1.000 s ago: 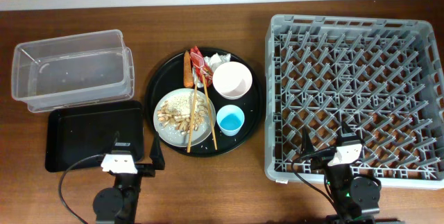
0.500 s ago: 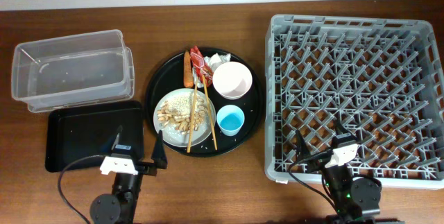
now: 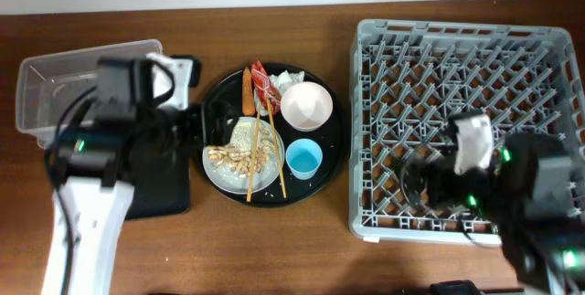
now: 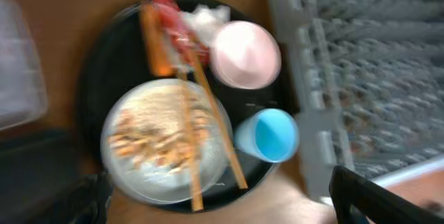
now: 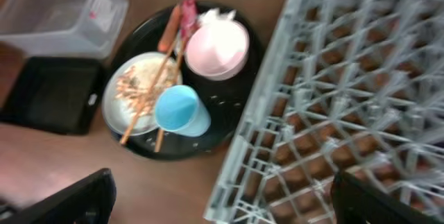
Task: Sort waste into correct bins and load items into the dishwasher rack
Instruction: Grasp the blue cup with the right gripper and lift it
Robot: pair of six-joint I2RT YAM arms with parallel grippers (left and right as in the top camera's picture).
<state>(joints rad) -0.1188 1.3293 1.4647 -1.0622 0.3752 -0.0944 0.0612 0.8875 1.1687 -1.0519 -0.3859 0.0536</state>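
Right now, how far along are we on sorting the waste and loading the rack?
Nothing done: the dishwasher rack and clear tub look empty. Nothing in hand: left fingers and right fingers are spread, empty. Left: bowl, cup, plate, chopsticks go to the rack; wrapper, napkin, carrot stick, peanuts go to bins. All sit on the round black tray.

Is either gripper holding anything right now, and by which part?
Nothing is held: the left gripper and the right gripper are both open and empty.
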